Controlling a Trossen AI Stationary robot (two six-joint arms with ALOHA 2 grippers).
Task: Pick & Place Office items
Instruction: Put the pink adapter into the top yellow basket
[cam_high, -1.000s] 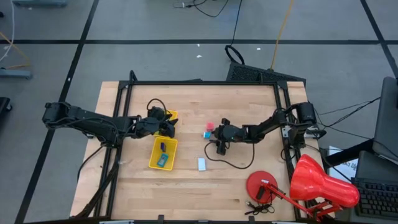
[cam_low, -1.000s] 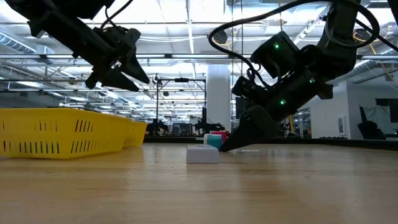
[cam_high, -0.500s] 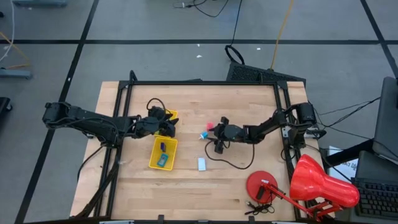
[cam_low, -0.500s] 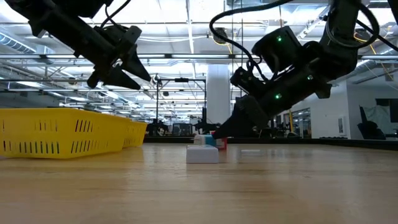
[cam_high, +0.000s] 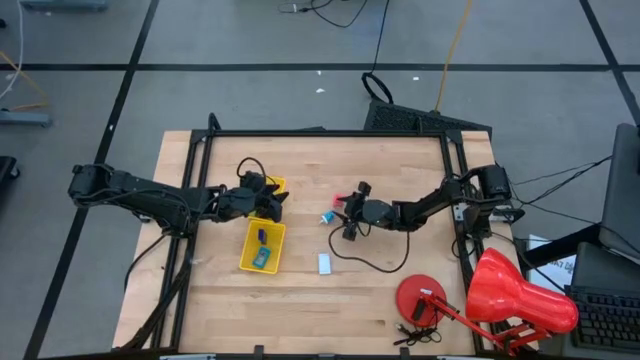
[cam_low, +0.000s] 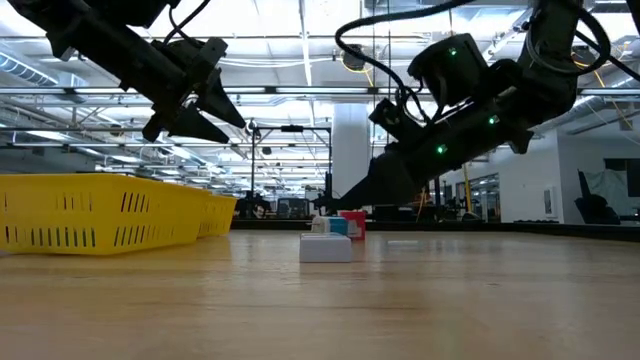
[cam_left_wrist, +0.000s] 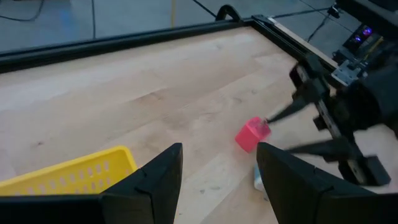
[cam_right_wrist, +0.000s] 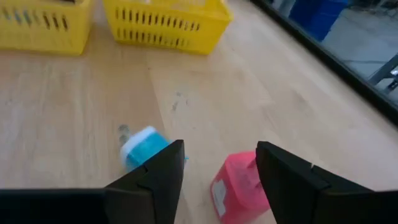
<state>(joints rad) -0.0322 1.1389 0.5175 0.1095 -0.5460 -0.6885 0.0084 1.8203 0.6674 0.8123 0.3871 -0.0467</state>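
The right end effector (cam_high: 345, 208), fingers spread and empty, hovers low over the small pink-red block (cam_right_wrist: 239, 186) and the blue-and-white piece (cam_right_wrist: 144, 148) lying near each other mid-table (cam_high: 400, 170), so a careless descent could knock either one aside.

Light is bright and even, coming from ceiling strip lights (cam_low: 300, 45) seen in the low view. They leave pale sheen on the bench (cam_low: 400, 300), whose near edge is soft. Both arms read as dark silhouettes there. Wrist views are slightly blurred; shadows stay faint.
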